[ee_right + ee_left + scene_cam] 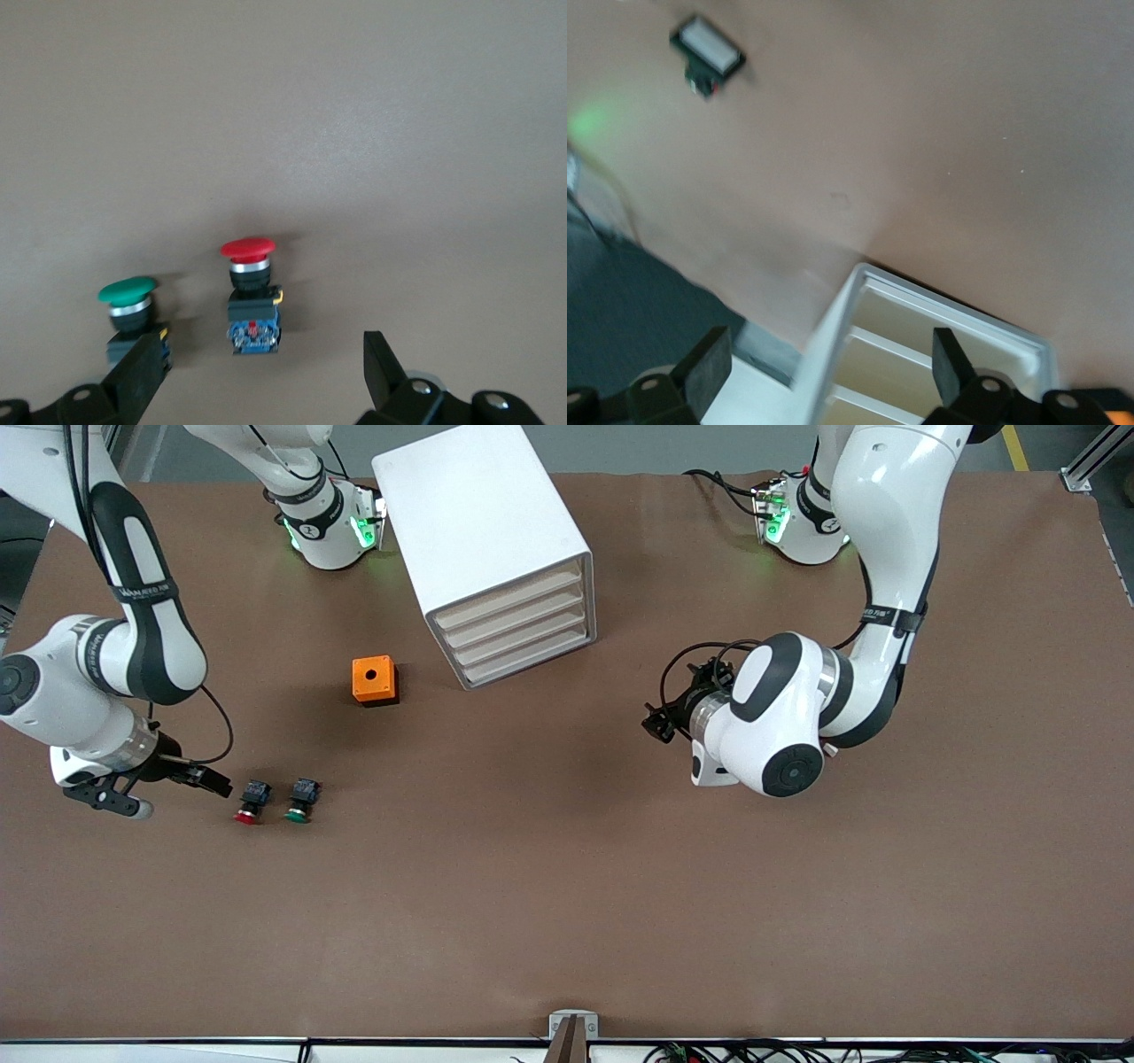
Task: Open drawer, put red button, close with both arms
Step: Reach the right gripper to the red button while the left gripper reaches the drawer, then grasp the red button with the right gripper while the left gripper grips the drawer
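The white cabinet [483, 522] stands at the middle of the table, and its four drawers are all shut. The drawer [516, 617] is second from the top. The red button [249, 801] lies on the table toward the right arm's end, beside a green button [301, 801]. My right gripper [204, 784] is open and empty, still well above the red button. In the right wrist view the red button [251, 297] lies ahead of that gripper [261, 376]. My left gripper [657, 722] is open and empty, apart from the cabinet. The left wrist view shows that gripper [831, 372] facing the cabinet [833, 354].
An orange box with a hole [374, 679] sits beside the cabinet, toward the right arm's end and farther from the front camera than the buttons. The green button [133, 319] lies well below one right finger [137, 372].
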